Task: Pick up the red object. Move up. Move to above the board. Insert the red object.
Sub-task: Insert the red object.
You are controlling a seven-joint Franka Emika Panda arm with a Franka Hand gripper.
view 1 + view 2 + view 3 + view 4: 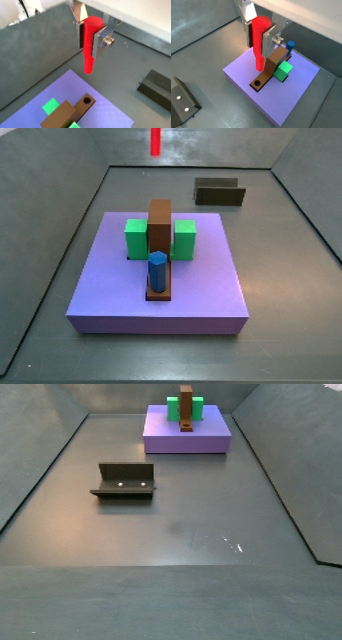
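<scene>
My gripper (90, 47) is shut on the red object (89, 61), a thin red peg that hangs upright between the fingers in both wrist views (259, 60). It is held high above the purple slab (238, 75). The board (272, 69) is a narrow brown plank lying along the slab, with an open round hole (258, 82) at its far end and a blue peg (290, 47) standing at the near end. The red peg's tip shows close to that hole (85, 103). In a side view only the peg's lower end (155, 140) shows, above and behind the board (160, 233); the gripper is out of frame.
Two green blocks (136, 239) (185, 239) flank the board on the slab (120, 293). The fixture (219, 192) stands on the grey floor behind the slab, and shows in the wrist views (157, 87) (181, 102) and a side view (124, 481). Grey walls enclose the floor.
</scene>
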